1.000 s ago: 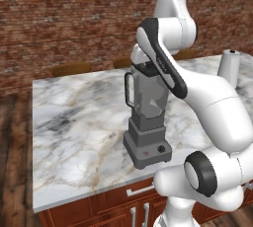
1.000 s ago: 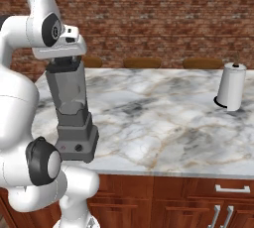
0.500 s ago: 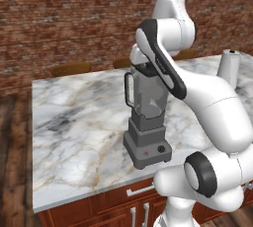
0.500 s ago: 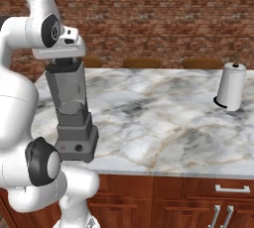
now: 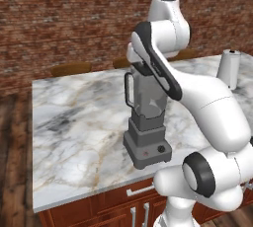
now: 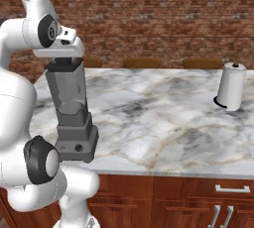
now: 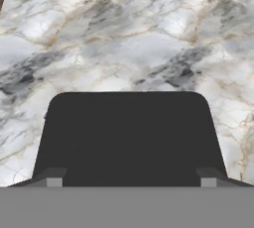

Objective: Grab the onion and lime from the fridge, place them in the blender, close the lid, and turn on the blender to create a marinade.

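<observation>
Gripper (image 7: pixel 128 182) sits directly over the blender (image 5: pixel 147 122) with jaws spread wide, straddling the black lid (image 7: pixel 128 138), which lies flat on the jar top. Blender stands near the front edge of the marble counter (image 6: pixel 163 118). Lid step looks finished; next move likely lifts clear, drops to the knob (image 5: pixel 160 149) on the base front.

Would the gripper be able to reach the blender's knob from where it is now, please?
Probably yes, after a detour: the open gripper hovers over the black lid on the blender, while the knob sits low on the base front, with bare counter before it.
</observation>
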Tool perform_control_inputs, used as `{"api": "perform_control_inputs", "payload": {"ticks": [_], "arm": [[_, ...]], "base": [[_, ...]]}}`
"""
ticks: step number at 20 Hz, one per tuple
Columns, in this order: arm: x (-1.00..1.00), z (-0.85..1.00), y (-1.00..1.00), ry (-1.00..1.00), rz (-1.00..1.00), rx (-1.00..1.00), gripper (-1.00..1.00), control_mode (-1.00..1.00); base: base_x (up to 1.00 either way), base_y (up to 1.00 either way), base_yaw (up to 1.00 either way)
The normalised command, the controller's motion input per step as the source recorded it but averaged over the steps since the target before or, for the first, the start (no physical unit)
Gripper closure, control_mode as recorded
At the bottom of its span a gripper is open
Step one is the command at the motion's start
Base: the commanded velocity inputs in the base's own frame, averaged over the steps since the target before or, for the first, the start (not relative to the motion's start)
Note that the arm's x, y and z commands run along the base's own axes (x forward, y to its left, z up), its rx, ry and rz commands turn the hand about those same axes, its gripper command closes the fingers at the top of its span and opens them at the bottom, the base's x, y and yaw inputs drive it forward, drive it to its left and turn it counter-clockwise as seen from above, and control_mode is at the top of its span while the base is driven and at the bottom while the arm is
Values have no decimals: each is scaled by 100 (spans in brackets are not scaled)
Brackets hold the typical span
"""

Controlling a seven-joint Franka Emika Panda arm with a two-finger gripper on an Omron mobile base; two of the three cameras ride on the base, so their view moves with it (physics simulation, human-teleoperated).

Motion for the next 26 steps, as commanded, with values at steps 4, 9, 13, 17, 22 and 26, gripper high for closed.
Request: {"api": "perform_control_inputs", "payload": {"ticks": [4, 9, 13, 17, 22, 26], "arm": [[39, -3, 6, -7, 0, 0, 100, -100], [23, -22, 0, -6, 4, 0, 100, -100], [-44, -31, 0, 0, 6, 0, 100, -100], [-38, -24, 0, -1, 3, 0, 100, -100], [-1, -4, 0, -6, 0, 0, 100, -100], [-9, 0, 0, -10, 0, 0, 100, -100]], "base": [[0, 0, 0], [0, 0, 0], [0, 0, 0], [0, 0, 0], [0, 0, 0], [0, 0, 0]]}}
